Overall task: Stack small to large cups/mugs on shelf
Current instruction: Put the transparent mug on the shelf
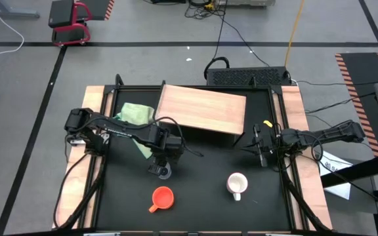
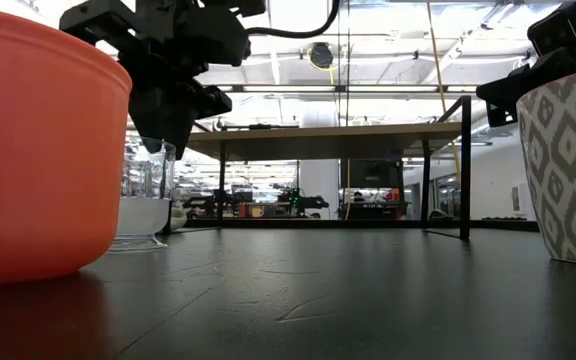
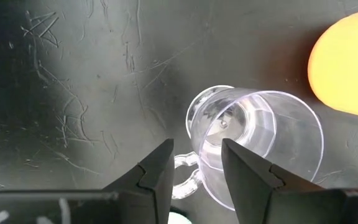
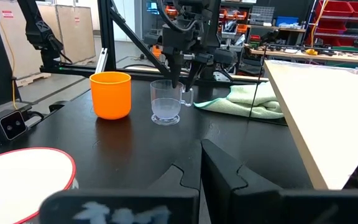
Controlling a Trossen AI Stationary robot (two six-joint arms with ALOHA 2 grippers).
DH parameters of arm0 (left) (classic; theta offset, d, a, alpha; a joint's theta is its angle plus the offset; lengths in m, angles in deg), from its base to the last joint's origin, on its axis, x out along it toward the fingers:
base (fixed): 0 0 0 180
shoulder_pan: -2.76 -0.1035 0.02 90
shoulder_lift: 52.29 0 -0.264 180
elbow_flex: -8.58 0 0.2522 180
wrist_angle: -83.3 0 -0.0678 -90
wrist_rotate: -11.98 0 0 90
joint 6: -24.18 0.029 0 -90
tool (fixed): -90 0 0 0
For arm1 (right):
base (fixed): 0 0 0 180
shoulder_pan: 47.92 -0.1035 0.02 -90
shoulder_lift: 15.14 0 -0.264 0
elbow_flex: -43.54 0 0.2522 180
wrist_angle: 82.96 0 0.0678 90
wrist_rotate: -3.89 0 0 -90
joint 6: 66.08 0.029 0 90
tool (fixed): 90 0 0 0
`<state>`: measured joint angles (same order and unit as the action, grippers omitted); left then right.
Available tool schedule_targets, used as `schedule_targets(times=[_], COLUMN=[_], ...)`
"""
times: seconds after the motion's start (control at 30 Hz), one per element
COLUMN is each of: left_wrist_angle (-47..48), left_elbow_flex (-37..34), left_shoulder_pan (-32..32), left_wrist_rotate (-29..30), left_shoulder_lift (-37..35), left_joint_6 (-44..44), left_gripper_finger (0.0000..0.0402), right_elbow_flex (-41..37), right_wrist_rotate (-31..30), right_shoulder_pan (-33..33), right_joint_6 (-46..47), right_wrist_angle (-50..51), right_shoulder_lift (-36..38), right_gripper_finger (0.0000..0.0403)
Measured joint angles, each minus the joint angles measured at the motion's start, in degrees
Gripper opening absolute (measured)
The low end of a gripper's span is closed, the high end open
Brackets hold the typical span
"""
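Your left pincer (image 1: 162,168) hangs straight down over the small clear glass cup (image 1: 165,172), which stands upright on the black counter (image 1: 202,210) in front of the shelf; you can see in the left wrist view that its two dark fingers (image 3: 244,171) are parted and straddle the cup's wall beside the handle, one finger inside the rim and one outside, but whether they press the glass you cannot tell. That shelf, a rectangular light-brown wooden board (image 1: 202,110) raised on a dark base, sits toward the far side of the counter and carries none of the cups. A light green cloth (image 1: 135,113) lies crumpled on the counter just beside the shelf's left end, under the left arm. Your mid-sized orange handled mug (image 1: 163,197) stands near the counter's front edge, close to the glass cup but apart from it, with its handle turned to the front left. Your white handled mug (image 1: 237,184) with a grey diamond pattern stands to the right of the orange one, well apart from it. Your right pincer (image 1: 262,145) waits with its fingers closed on nothing, off the right end of the shelf near the counter's right edge
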<state>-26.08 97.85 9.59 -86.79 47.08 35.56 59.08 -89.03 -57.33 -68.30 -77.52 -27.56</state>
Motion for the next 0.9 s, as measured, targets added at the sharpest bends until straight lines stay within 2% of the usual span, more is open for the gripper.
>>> schedule_targets(times=[0.6, 0.7, 0.9], left_wrist_angle=[-0.4, -0.4, -0.4], left_elbow_flex=[0.0, 0.0, 0.0], left_shoulder_pan=[0.0, 0.0, 0.0], left_wrist_rotate=[-0.2, -0.2, -0.2], left_shoulder_lift=[1.8, 1.8, 1.8], left_joint_6=[0.3, 0.2, 0.2], left_gripper_finger=[0.0134, 0.0115, 0.0037], right_elbow_flex=[0.0, 0.0, 0.0], right_wrist_rotate=[0.0, 0.0, 0.0], right_shoulder_pan=[0.0, 0.0, 0.0], right_joint_6=[0.0, 0.0, 0.0], right_wrist_angle=[0.0, 0.0, 0.0], right_shoulder_lift=[0.0, 0.0, 0.0], right_gripper_finger=[0.0000, 0.0000, 0.0000])
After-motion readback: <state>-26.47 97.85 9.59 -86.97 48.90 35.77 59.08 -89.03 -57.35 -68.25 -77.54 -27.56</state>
